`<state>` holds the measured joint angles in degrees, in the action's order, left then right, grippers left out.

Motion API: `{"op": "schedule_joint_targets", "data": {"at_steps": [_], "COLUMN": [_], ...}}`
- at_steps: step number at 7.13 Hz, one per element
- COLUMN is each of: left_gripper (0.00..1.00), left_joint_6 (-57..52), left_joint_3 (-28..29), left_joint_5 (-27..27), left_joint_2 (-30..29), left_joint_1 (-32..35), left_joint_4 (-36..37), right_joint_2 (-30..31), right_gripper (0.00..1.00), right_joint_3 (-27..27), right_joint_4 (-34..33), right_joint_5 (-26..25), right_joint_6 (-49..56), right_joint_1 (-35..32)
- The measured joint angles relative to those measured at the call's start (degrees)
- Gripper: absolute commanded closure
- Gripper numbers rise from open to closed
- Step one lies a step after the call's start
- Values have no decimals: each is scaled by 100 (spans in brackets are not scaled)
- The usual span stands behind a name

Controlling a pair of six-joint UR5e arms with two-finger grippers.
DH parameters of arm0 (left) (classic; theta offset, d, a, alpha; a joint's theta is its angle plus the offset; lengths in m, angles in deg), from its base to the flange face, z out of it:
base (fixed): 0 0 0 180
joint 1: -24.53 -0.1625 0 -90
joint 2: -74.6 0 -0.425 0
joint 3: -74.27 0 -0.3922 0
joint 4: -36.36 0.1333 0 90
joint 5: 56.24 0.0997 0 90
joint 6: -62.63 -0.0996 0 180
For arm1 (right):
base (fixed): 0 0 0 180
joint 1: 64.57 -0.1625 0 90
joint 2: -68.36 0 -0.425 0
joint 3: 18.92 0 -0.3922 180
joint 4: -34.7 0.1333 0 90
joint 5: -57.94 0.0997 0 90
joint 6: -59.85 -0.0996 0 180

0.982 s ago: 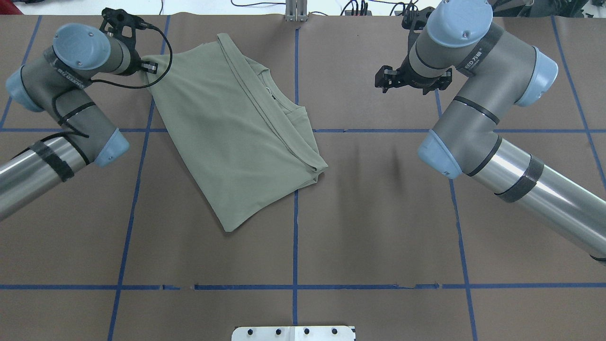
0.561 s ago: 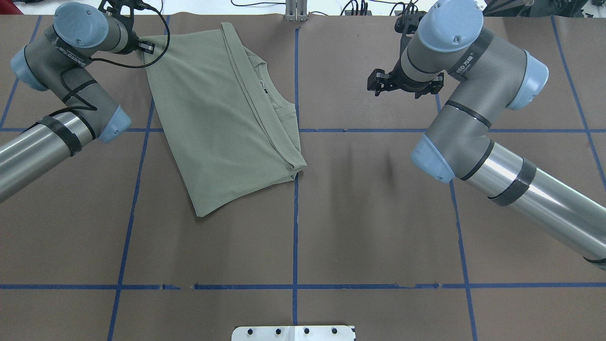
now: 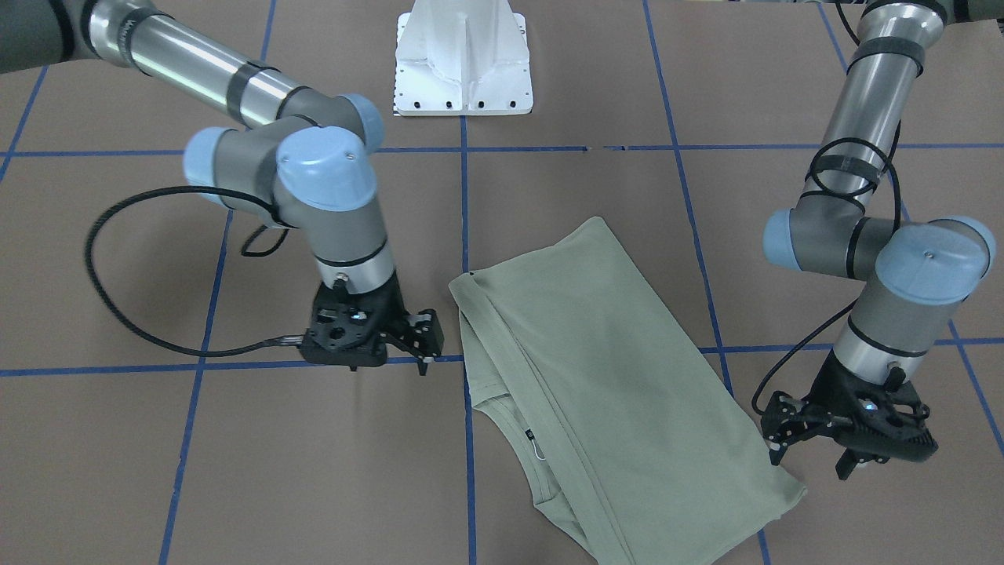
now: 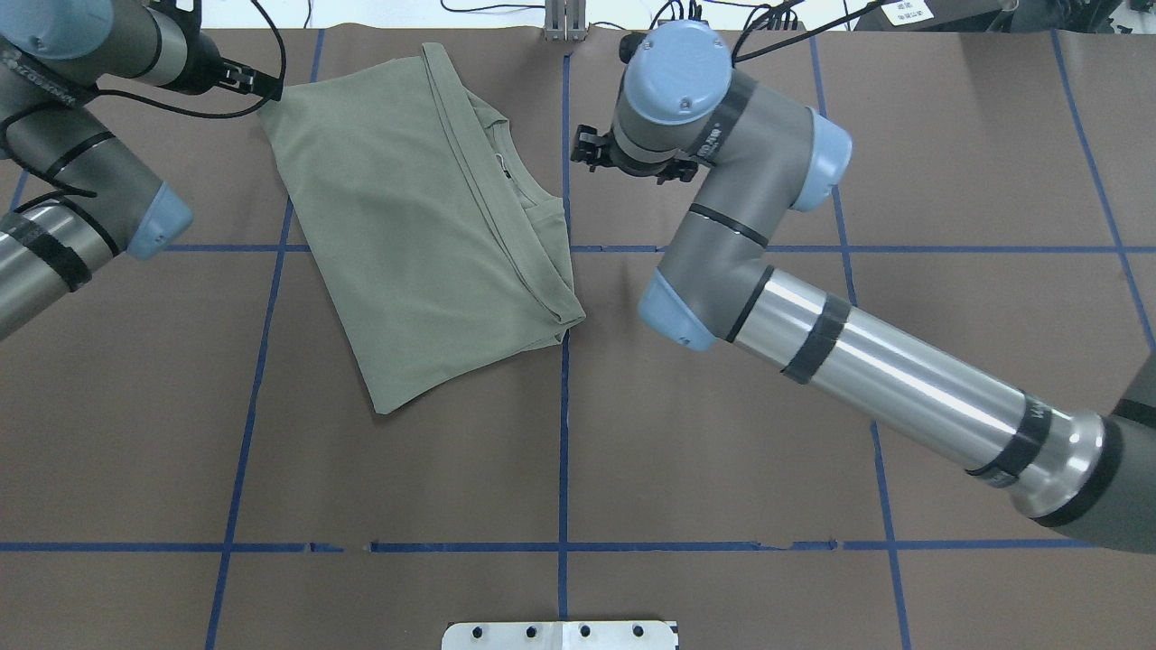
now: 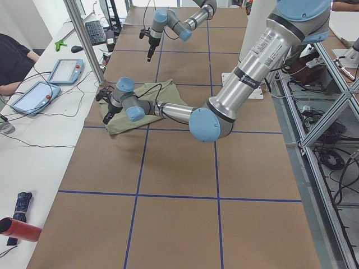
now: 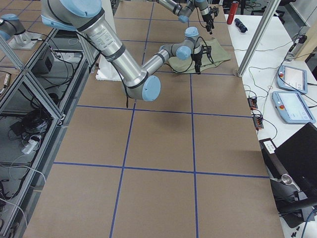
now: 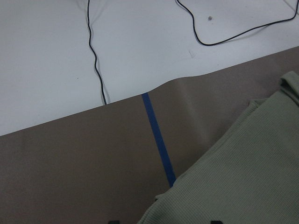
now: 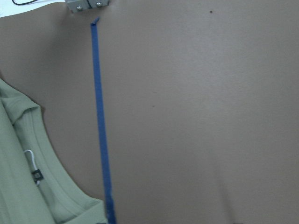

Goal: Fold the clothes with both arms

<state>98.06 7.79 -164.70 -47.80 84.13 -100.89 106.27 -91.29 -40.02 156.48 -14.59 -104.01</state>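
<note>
The pale green shirt (image 4: 415, 217) lies folded and flat on the brown table, skewed, left of the centre tape line. Its collar and black neck label (image 3: 528, 433) face the centre line. My left gripper (image 4: 256, 86) sits at the shirt's far-left corner (image 3: 788, 490), low and open. In the left wrist view the shirt (image 7: 243, 177) lies between two well-spread fingertips. My right gripper (image 3: 428, 343) hovers open and empty just right of the collar (image 8: 56, 186), apart from the cloth.
The white pedestal base (image 3: 464, 63) stands at the near edge. Blue tape lines (image 4: 564, 406) grid the brown cover. A metal bracket (image 4: 564, 23) and cables line the far edge. A person (image 5: 14, 61) and tablets (image 5: 64, 70) are beyond it.
The left gripper dragged the shirt toward the far-left, and its held corner now lies flat, let go. The right arm swung left from the far-right to beside the collar.
</note>
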Motion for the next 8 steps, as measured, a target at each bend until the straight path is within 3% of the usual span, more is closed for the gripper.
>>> {"op": "schedule_joint_targets", "data": {"at_steps": [1,4,8], "left_gripper": [0,0,0], "left_joint_6": [26,42,52], "left_joint_3": [-307,-543,-536], "left_joint_5": [-50,-79,-79], "left_joint_2": [200,400,425], "left_joint_1": [-14,-56,-125], "left_joint_4": [-7,-26,-30], "right_joint_2": [-281,-769,-731], "right_gripper": [38,42,43], "right_joint_3": [311,1287,1506], "right_joint_4": [66,611,687], "right_joint_5": [-214,-733,-943], "right_joint_6": [-209,-454,-420], "right_joint_1": [166,560,726]}}
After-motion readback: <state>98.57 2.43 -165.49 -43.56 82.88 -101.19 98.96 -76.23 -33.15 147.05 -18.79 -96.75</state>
